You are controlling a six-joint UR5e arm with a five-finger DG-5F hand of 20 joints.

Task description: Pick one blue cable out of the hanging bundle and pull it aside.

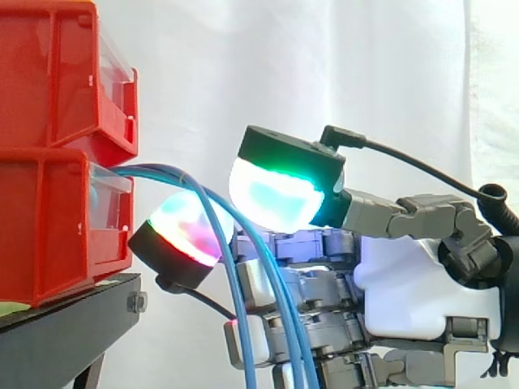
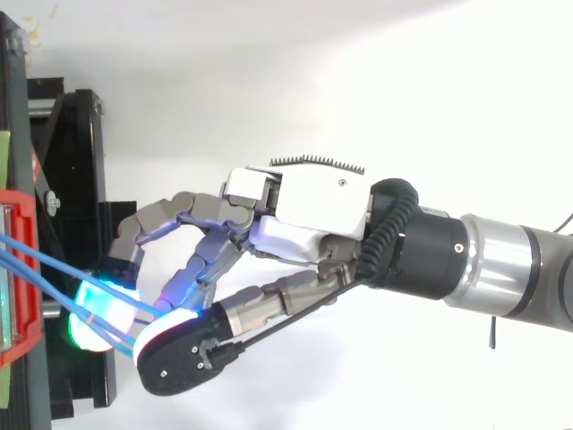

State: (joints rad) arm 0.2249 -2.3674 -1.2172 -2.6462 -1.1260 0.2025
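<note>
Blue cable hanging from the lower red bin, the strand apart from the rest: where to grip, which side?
Best bet: grip the lone blue cable on its straight hanging run below the arc, where it stands clear of the bundle. Come from the hand side; the red bin blocks the other.

An upper bin (image 1: 49,73) sits on a lower bin (image 1: 49,235), which rests on the stand (image 1: 57,336) at the left. The cables (image 1: 166,173) leave the lower bin's front and hang to its right, passing between the fingertips (image 1: 272,194) of the hand (image 1: 422,296), which lies further right.
</note>
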